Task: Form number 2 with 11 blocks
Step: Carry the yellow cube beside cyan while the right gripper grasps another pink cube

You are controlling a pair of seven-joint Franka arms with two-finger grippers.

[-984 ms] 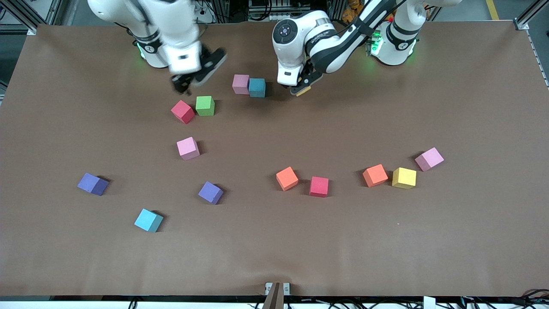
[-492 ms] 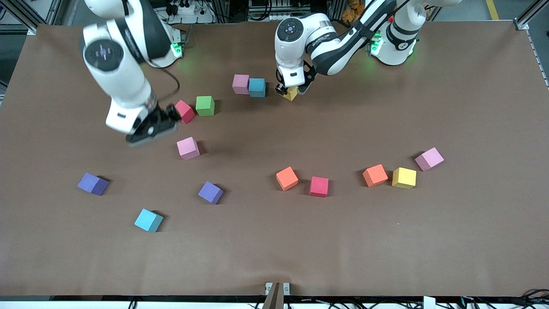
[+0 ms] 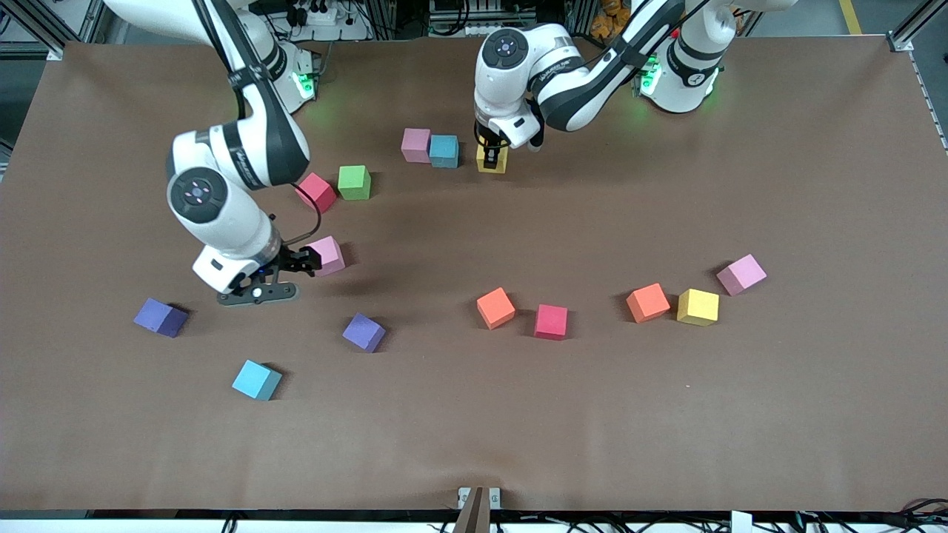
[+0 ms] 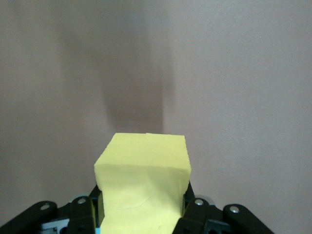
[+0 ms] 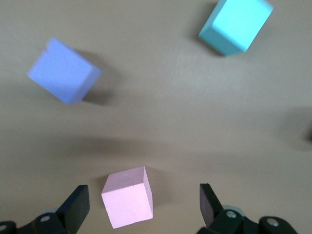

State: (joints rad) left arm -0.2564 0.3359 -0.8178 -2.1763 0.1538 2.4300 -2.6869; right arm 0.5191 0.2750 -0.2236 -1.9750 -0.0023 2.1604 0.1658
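My left gripper (image 3: pixel 491 150) (image 4: pixel 144 207) is shut on a yellow block (image 3: pixel 492 162) (image 4: pixel 146 165) and holds it low, a small gap from a teal block (image 3: pixel 444 150) that touches a pink block (image 3: pixel 415 144). No finished number 2 shows. My right gripper (image 3: pixel 306 260) (image 5: pixel 144 200) hangs open over another pink block (image 3: pixel 329 254) (image 5: pixel 127 196), one finger on each side and neither touching it. The right wrist view also shows a purple block (image 5: pixel 63 70) and a cyan block (image 5: pixel 235 24).
Loose on the brown table (image 3: pixel 740 414): a red block (image 3: pixel 316 191) by the green cube (image 3: pixel 354 181), purple blocks (image 3: pixel 161 317) (image 3: pixel 364 332), cyan (image 3: pixel 256 380), orange (image 3: pixel 495 307) (image 3: pixel 648 302), red (image 3: pixel 551 321), yellow (image 3: pixel 698 306), pink (image 3: pixel 741 274).
My right arm swung from near its base toward the front camera and came down over the pink block. My left gripper turned and moved the yellow block beside the teal one.
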